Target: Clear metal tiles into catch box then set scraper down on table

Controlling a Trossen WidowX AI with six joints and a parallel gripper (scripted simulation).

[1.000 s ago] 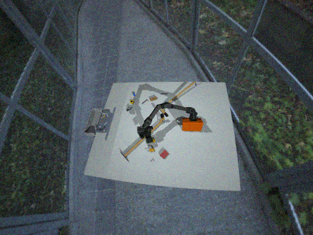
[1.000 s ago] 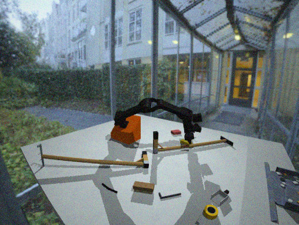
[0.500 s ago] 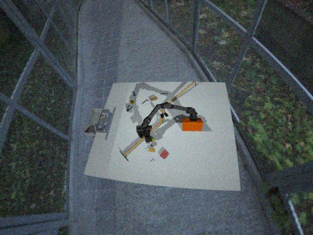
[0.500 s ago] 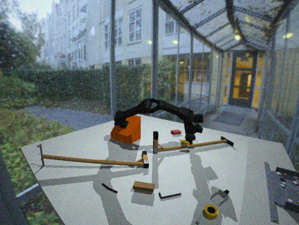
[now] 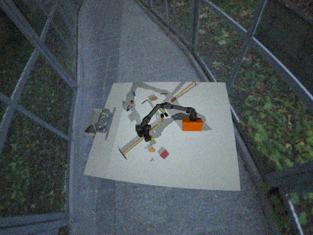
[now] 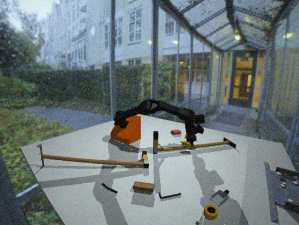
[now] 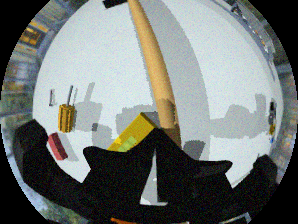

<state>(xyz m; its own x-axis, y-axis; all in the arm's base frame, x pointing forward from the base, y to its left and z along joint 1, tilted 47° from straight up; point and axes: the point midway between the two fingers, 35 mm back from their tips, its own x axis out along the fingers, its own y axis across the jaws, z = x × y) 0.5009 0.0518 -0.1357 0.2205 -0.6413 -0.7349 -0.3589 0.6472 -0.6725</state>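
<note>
The long scraper (image 5: 133, 145) (image 6: 210, 144) (image 7: 154, 60) has a wooden handle, a dark flat blade and an upright black-ended grip, and lies on the table. My gripper (image 5: 148, 139) (image 6: 192, 144) (image 7: 157, 131) is shut with nothing seen between its fingertips. The tips are at the handle, beside a yellow block (image 6: 186, 143) (image 7: 135, 131), and hide part of the handle in the wrist view. The steel bench plate (image 6: 283, 198), at the right edge of the exterior view, bears several small tiles (image 6: 283, 185). The catch box cannot be made out clearly.
A second wooden-handled tool (image 5: 185, 89) (image 6: 88, 160) with a pronged head lies toward the other side. A red block (image 5: 164, 154) (image 6: 176, 132) (image 7: 57, 146), wooden block (image 6: 143, 187), black hex key (image 6: 171, 195) and yellow roll (image 6: 211, 212) lie around. The arm base stands at an orange box (image 5: 192, 125) (image 6: 129, 135).
</note>
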